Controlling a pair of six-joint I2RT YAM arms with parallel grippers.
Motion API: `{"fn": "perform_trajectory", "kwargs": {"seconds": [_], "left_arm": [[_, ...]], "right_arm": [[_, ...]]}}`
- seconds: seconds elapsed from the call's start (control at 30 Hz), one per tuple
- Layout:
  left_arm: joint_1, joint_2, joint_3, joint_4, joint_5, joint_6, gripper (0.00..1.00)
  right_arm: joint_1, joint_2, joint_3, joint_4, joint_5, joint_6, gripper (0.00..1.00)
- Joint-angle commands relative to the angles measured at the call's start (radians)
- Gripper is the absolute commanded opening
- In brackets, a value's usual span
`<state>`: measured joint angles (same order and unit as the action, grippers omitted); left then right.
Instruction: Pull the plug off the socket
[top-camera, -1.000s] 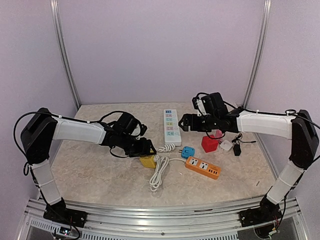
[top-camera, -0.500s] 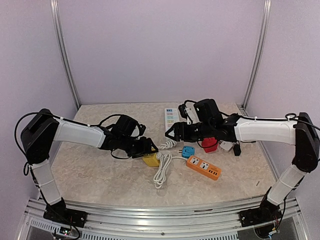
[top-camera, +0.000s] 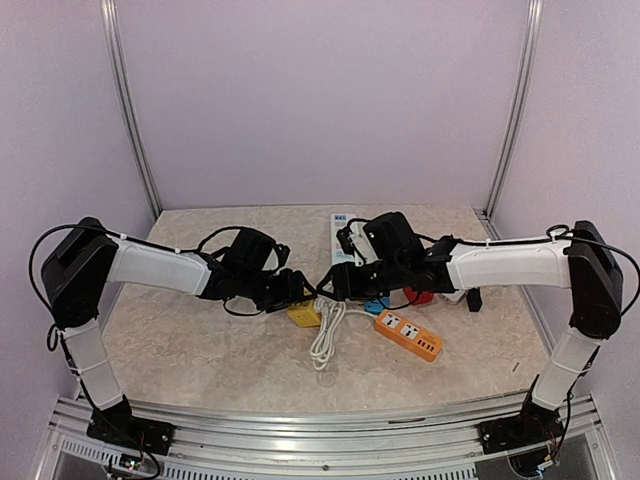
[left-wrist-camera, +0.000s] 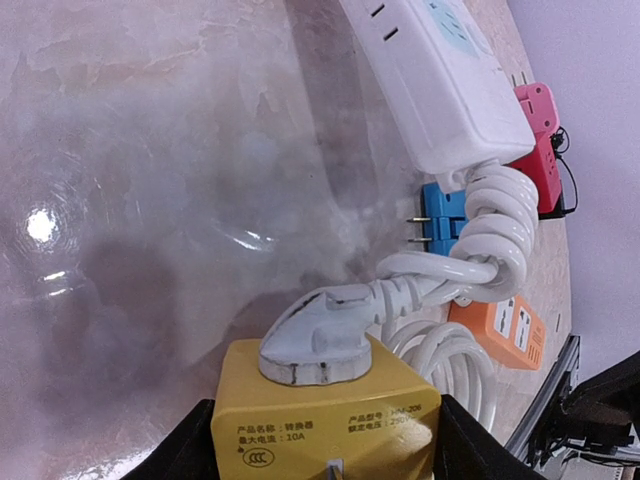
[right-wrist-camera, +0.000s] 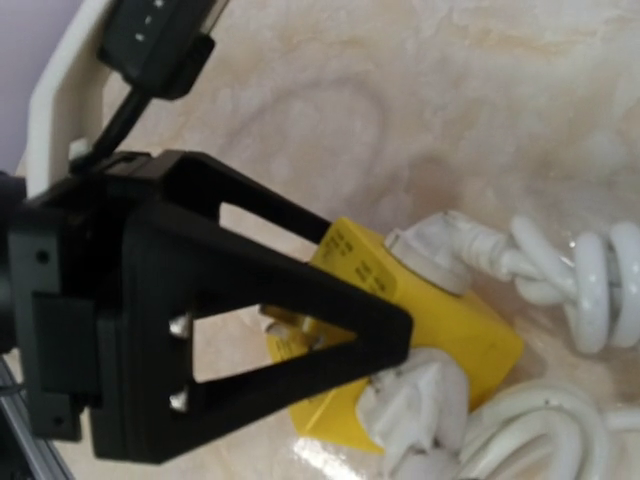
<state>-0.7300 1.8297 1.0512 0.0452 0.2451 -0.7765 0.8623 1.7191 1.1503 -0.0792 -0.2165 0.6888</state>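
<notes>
- Clamping the yellow cube-shaped plastic socket adapter (left-wrist-camera: 325, 410) from both sides, the left tool (top-camera: 293, 293) holds it mid-counter, the white plug (left-wrist-camera: 315, 335) seated in it.
- The right tool (top-camera: 334, 283) is just beside the plug; I cannot tell whether it is apart or together.
- The beige marbled counter (top-camera: 200, 350) stands between lilac walls, with the adapter well away from every edge.

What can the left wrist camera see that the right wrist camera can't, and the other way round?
Only the left wrist view: the white power strip, blue adapter, orange power strip and red adapter. Only the right wrist view: the left arm's black jaws seen whole, clamped on the yellow socket adapter, and its white arm link. Both: that adapter, the white plug seated in it, and the coiled white cord.
</notes>
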Motion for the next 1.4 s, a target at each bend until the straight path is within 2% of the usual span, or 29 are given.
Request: {"fn": "perform_trajectory", "kwargs": {"seconds": [0.0, 0.1, 0.37, 0.57, 0.9, 1.07, 1.2, 1.23, 1.37], "left_arm": [[-0.006, -0.058, 0.011, 0.126, 0.011, -0.009, 0.25], [-0.008, -0.056, 0.015, 0.124, 0.006, -0.005, 0.25], [-0.009, -0.072, -0.006, 0.142, -0.013, -0.015, 0.25], [-0.011, -0.074, -0.002, 0.156, -0.002, -0.016, 0.25], [-0.012, -0.084, -0.005, 0.166, -0.006, -0.015, 0.25], [-0.012, -0.083, -0.006, 0.18, 0.02, -0.011, 0.25], [-0.011, -0.086, -0.02, 0.203, 0.036, -0.003, 0.25], [-0.01, -0.088, -0.025, 0.209, 0.038, -0.001, 0.25], [-0.007, -0.089, -0.036, 0.223, 0.056, 0.004, 0.24]], "right_arm": [[0.012, 0.036, -0.015, 0.002, -0.019, 0.024, 0.52], [0.012, 0.058, -0.024, 0.015, -0.007, 0.027, 0.48], [0.013, 0.082, -0.048, 0.061, -0.003, 0.045, 0.46], [0.014, 0.128, -0.05, 0.076, -0.019, 0.048, 0.36], [0.014, 0.178, -0.035, 0.122, -0.036, 0.053, 0.33], [0.015, 0.182, -0.051, 0.147, -0.044, 0.062, 0.15], [0.013, 0.181, -0.058, 0.153, -0.045, 0.068, 0.06], [0.013, 0.179, -0.058, 0.155, -0.045, 0.072, 0.0], [0.005, 0.176, -0.063, 0.167, -0.055, 0.081, 0.0]]}}
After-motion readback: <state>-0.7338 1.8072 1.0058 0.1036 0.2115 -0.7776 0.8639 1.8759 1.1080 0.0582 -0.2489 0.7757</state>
